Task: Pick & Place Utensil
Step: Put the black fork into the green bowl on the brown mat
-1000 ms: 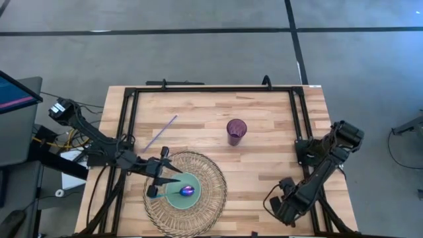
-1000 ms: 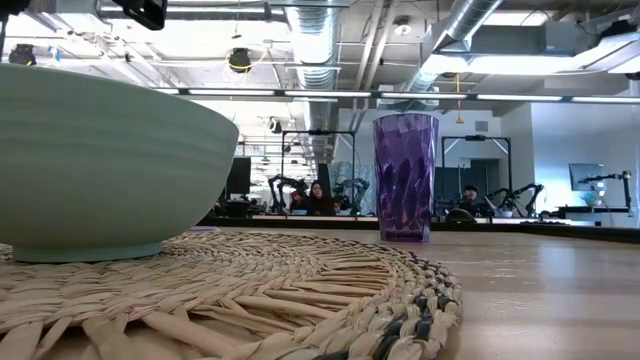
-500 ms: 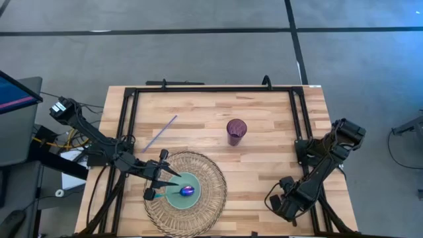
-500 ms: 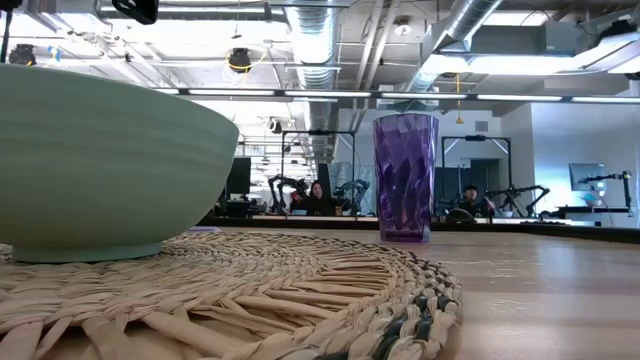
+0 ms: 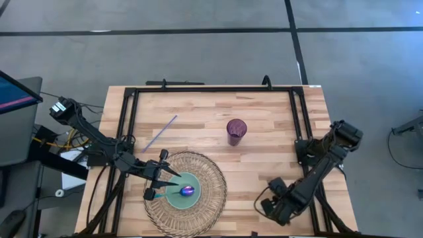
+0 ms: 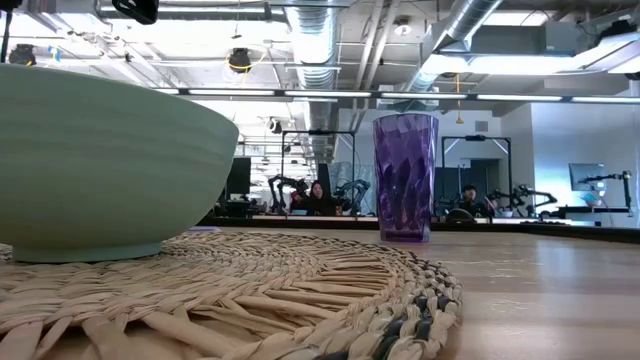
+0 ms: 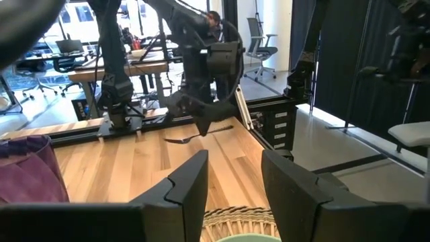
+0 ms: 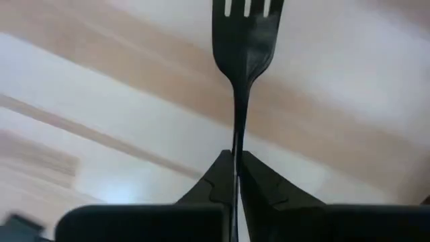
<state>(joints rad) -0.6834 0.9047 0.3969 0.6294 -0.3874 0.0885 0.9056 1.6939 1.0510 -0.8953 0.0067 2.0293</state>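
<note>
At lower left of the high view, the left gripper [image 5: 160, 185] hovers over the green bowl [image 5: 183, 190] on the woven mat [image 5: 208, 178], fingers [image 7: 190, 185] spread apart and empty. At lower right, above the counter [image 5: 264, 135], the right gripper [image 5: 272, 206] has its fingers pinched on the dark fork [image 8: 244, 40]. The fork looks thin, stiff, light and probably slippery; its handle runs between the fingers, tines projecting beyond.

The far right claw [image 7: 201, 121] carries a fork [image 7: 191, 137] above the table [image 7: 134, 161].
</note>
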